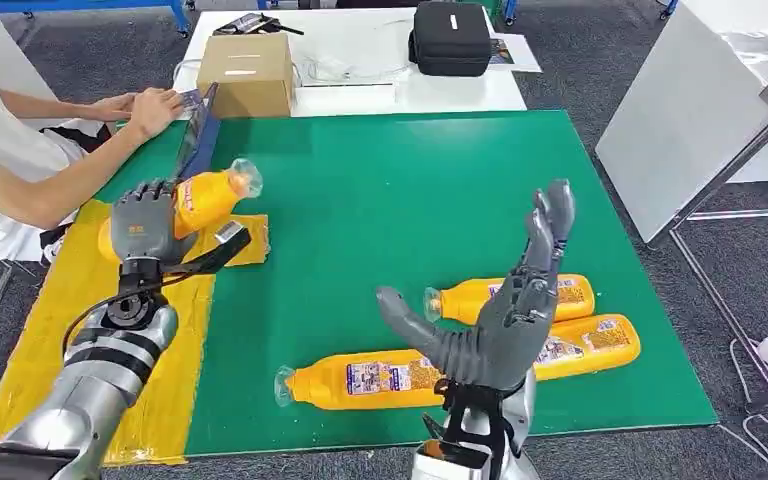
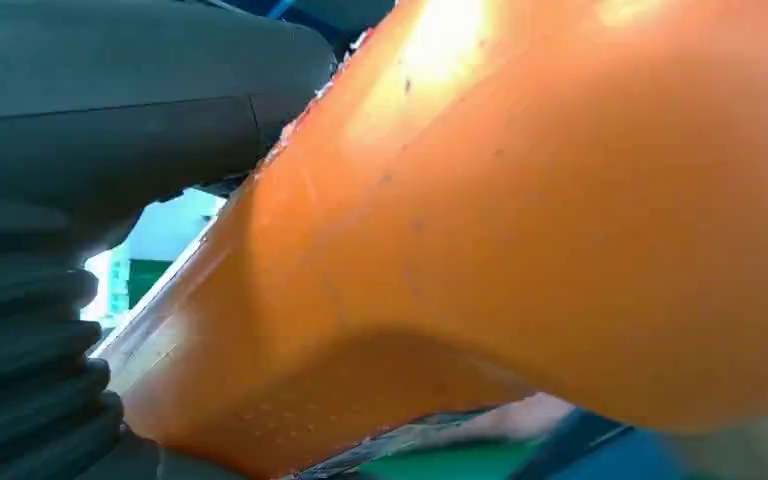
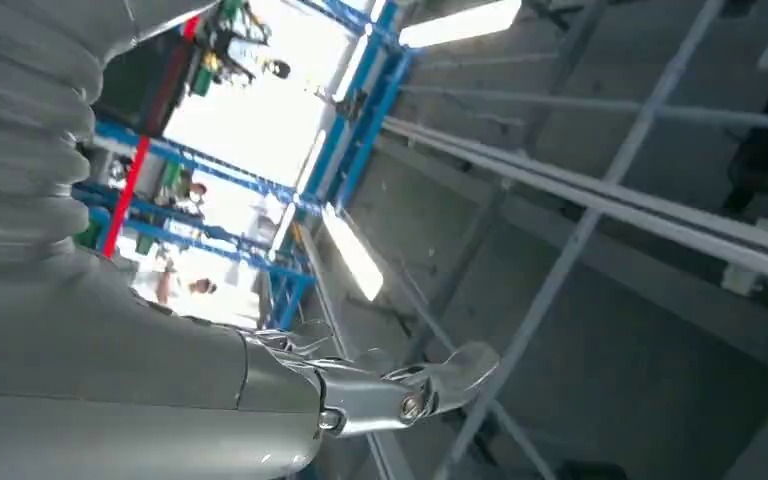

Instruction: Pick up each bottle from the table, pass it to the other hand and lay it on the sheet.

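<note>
One orange bottle (image 1: 205,198) gripped in left hand (image 1: 145,222) above yellow sheet (image 1: 60,320), right hand (image 1: 505,320) empty, fingers spread.

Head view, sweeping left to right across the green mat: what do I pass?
Yellow sheet → left hand gripping an orange bottle → near bottle lying flat → raised right hand, empty → the two bottles behind it.

1. A robot lab or test hall with grey carpet floor (image 1: 600,60).
2. Work tables: a green mat (image 1: 440,190), a white table (image 1: 360,95) carrying a cardboard box (image 1: 247,72) and a black case (image 1: 450,38).
3. Overhead, blue steel racking (image 3: 360,110) and strip lights (image 3: 355,250).
</note>
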